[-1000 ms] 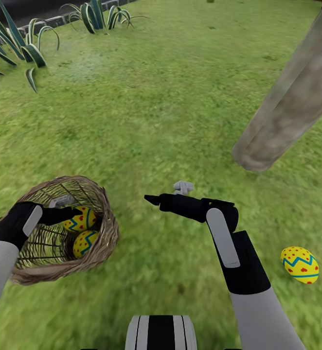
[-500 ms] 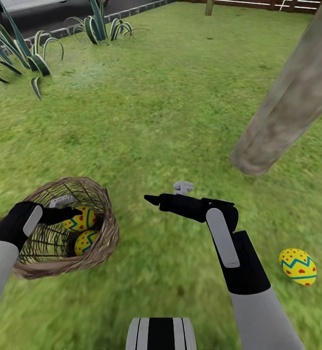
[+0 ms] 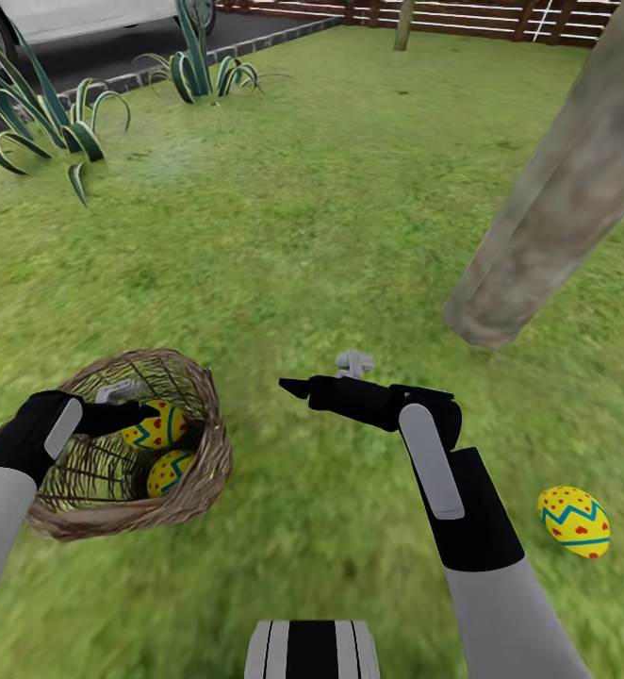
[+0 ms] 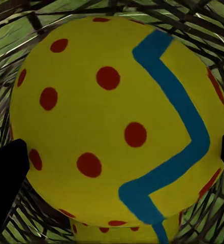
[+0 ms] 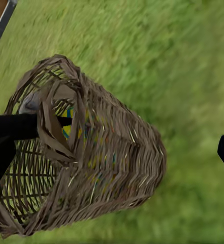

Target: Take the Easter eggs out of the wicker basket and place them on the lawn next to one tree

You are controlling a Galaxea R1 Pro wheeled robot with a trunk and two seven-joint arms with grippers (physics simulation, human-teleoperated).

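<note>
1 egg (image 4: 117, 122) gripped by left hand (image 3: 140, 415) inside wicker basket (image 3: 204, 471); right hand (image 3: 298, 387) spread, empty

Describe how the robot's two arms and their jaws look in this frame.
Both arms have light grey forearms that turn into black wrist housings, each with a light grey oblong strip along it. The left gripper and right gripper are black with slim pointed jaws, and a small grey block sits near each wrist. No loose cables show. A black-and-white striped trunk part shows between the arms.
</note>
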